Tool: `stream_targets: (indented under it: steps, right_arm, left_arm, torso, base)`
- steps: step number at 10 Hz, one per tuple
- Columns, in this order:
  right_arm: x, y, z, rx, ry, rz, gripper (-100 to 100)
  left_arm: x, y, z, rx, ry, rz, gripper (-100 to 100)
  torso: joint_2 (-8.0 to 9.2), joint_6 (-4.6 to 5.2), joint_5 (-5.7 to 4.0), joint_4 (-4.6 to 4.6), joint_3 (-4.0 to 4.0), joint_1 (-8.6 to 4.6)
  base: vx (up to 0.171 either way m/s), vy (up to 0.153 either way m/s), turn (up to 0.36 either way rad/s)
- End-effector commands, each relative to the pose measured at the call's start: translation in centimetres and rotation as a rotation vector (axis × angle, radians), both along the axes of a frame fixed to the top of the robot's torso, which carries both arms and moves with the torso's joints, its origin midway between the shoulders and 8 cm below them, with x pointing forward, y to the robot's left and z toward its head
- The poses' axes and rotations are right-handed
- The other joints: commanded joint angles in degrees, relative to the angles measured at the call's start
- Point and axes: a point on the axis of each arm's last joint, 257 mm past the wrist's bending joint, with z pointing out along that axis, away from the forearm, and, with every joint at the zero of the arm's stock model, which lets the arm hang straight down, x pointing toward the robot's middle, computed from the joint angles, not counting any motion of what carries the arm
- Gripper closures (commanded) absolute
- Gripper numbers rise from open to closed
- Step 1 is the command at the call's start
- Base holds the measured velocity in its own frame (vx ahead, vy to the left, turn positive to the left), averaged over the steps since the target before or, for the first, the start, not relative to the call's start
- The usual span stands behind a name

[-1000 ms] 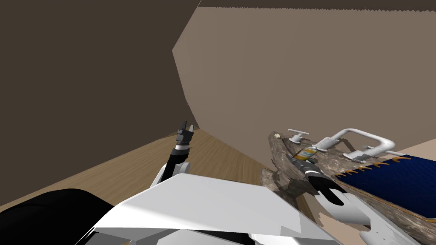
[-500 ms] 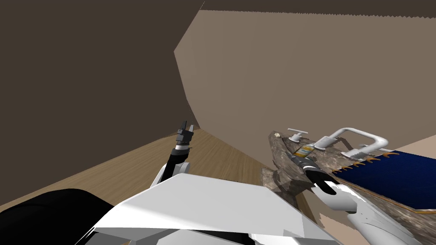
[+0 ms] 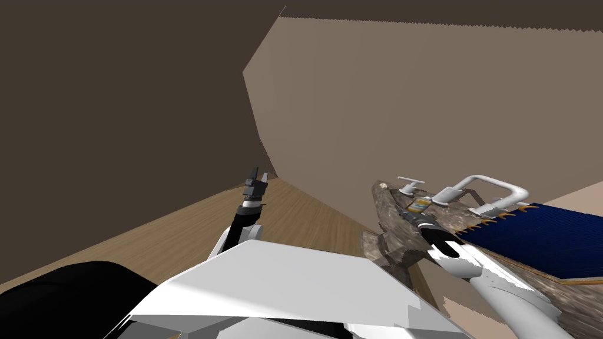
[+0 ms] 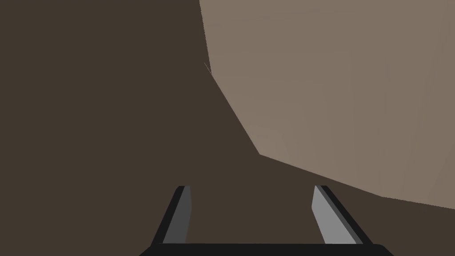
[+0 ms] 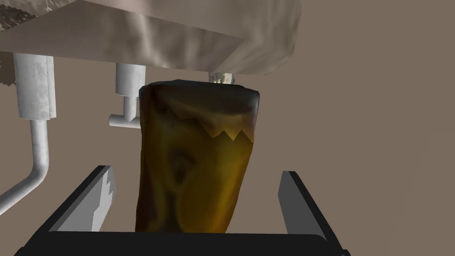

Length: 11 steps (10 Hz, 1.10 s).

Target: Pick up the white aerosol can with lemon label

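Currently right end effector straddles aerosol can without touching

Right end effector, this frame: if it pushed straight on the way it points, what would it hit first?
The yellow-labelled cylindrical aerosol can: it stands between the open fingers of the right end effector, touching neither, so contact would probably come at once, though depth is hard to judge.

I'm seeing the can showing mottled amber-brown, the counter speckled grey-brown, the mat ribbed navy.
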Motion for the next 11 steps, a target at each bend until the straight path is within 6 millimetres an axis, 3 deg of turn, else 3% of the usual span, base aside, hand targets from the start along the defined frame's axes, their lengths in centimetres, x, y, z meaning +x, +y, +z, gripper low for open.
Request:
stream_targets:
  steps: [1,3,5,6,10,11]
  right_arm:
    - [1.6,-0.5,2.0,-0.038,-0.004,0.032,-100]
    - [2.8,-1.5,2.5,-0.017,-0.025,-0.002,-100]
    - [1.5,-2.6,1.0,-0.005,0.005,-0.035,-100]
    - [3.1,-2.9,3.6,-0.045,-0.009,0.000,-100]
    - [2.9,-4.7,3.1,-0.014,-0.006,-0.061,-100]
    - [4.0,-5.5,6.1,-0.057,-0.020,-0.039,-100]
  left_arm:
    - [0.0,0.0,0.0,0.000,0.000,0.000,0]
    - [0.0,0.0,0.0,0.000,0.000,0.000,0]
    - [0.0,0.0,0.0,0.000,0.000,0.000,0]
    - [0.0,0.0,0.0,0.000,0.000,0.000,0]
    - [0.0,0.0,0.0,0.000,0.000,0.000,0]
    - [0.0,0.0,0.0,0.000,0.000,0.000,0]
  torso:
    - [0.00,0.00,0.00,0.00,0.00,0.00]
    - [0.31,0.00,0.06,0.07,0.17,0.22]
    - [0.10,0.00,0.02,0.03,0.06,0.09]
    - [0.01,0.00,0.00,0.00,0.01,0.02]
    - [0.11,0.01,0.02,0.03,0.07,0.07]
    - [0.02,0.01,0.00,0.01,0.01,-0.02]
  base:
    - [-0.069,0.043,0.030]
    - [-0.085,0.049,0.004]
    - [-0.003,0.009,-0.001]
    - [-0.066,0.056,0.038]
    - [-0.043,0.028,0.000]
    - [-0.071,0.043,0.035]
